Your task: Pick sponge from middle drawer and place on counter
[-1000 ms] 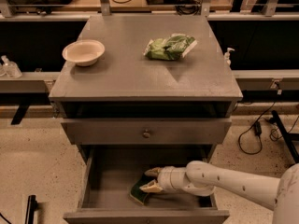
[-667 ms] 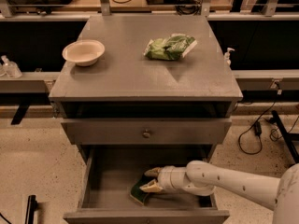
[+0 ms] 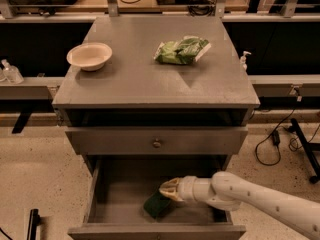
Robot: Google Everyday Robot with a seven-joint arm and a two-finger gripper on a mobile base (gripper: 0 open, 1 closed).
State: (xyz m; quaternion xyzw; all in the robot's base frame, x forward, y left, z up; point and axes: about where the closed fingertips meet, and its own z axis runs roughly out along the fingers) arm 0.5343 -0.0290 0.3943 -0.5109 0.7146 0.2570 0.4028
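The sponge (image 3: 157,204) lies dark green face up on the floor of the open middle drawer (image 3: 122,194), near its front centre. My gripper (image 3: 168,189) reaches in from the right on a white arm and sits right over the sponge's upper right corner, touching or nearly touching it. The counter (image 3: 145,74) is the broad grey top of the cabinet above.
A pale bowl (image 3: 89,56) stands on the counter's left. A crinkly green bag (image 3: 181,49) lies on its right rear. A closed drawer front with a round knob (image 3: 156,143) is just above the open drawer. Cables and a stand (image 3: 300,139) lie on the floor at right.
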